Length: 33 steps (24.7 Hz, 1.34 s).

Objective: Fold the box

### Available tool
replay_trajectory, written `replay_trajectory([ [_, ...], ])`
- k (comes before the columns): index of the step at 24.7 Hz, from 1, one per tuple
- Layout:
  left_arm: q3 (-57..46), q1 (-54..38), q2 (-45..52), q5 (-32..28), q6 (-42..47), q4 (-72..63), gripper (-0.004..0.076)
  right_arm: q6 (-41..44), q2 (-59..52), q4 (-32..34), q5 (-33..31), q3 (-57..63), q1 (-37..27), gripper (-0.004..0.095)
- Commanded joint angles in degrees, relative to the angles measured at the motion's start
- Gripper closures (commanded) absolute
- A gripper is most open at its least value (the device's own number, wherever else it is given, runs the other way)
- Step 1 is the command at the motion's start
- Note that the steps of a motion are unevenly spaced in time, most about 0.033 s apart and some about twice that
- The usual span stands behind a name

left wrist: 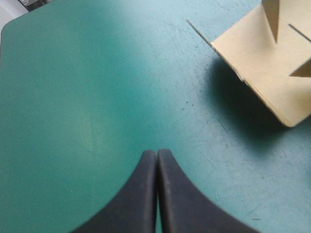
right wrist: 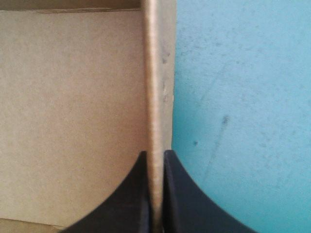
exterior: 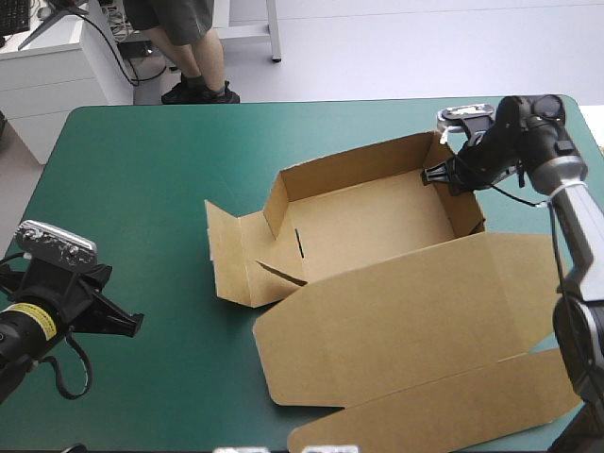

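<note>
The brown box (exterior: 377,231) stands as an open tray in the middle of the table. Its far and right walls are raised, and the lid (exterior: 415,321) lies flat toward the front. A side flap (exterior: 226,255) stands out at the tray's left end. My right gripper (exterior: 437,176) is at the far right corner, shut on the box's right wall (right wrist: 156,87), with one finger inside the tray and one outside. My left gripper (exterior: 132,324) hovers over the cover near the front left, shut on nothing. In the left wrist view, the left gripper (left wrist: 156,155) has the box's flap (left wrist: 265,68) ahead of it.
Teal-green cover (exterior: 142,189) stretches between my left gripper and the box. The lid's front flap (exterior: 444,411) reaches nearly to the table's front edge at the right. The right wall stands well in from the table's right edge.
</note>
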<state>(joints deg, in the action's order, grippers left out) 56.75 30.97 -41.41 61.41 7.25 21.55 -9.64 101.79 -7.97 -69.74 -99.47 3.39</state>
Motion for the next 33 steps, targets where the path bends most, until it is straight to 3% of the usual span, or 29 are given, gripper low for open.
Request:
replay_trajectory([
  [1,1.3,-0.2,0.0,-2.8,0.2,1.0,0.0733,-2.3,-8.5,-4.5,-1.9,-1.5,-2.3,0.0927],
  [5,1.2,-0.2,0.0,-2.8,0.3,1.1,0.0733,-4.1,-14.9,-8.6,-1.9,-1.5,-5.0,0.0927],
  [16,1.1,-0.2,-4.3,-4.1,0.5,-1.9,0.0708,-5.9,-24.5,-10.1,-1.9,-1.5,-8.6,0.0927],
  [21,1.1,-4.0,-10.4,-12.0,1.4,-5.0,0.0705,-6.0,-25.6,-10.3,-1.9,-1.4,-8.6,0.0927],
  [25,1.1,-14.0,-15.4,-13.7,-8.9,-15.7,0.0705,-6.2,-25.6,-11.6,-1.9,-1.1,-8.6,0.0927],
  [29,1.1,-31.7,-20.3,-16.0,-29.2,-45.1,0.0705,-6.9,-25.6,-13.1,-1.9,-1.1,-8.6,0.0927],
  [33,-0.3,-46.6,-23.1,-11.8,-44.0,-65.7,0.0706,-6.9,-25.6,-13.1,-1.4,-1.1,-8.6,0.0927],
])
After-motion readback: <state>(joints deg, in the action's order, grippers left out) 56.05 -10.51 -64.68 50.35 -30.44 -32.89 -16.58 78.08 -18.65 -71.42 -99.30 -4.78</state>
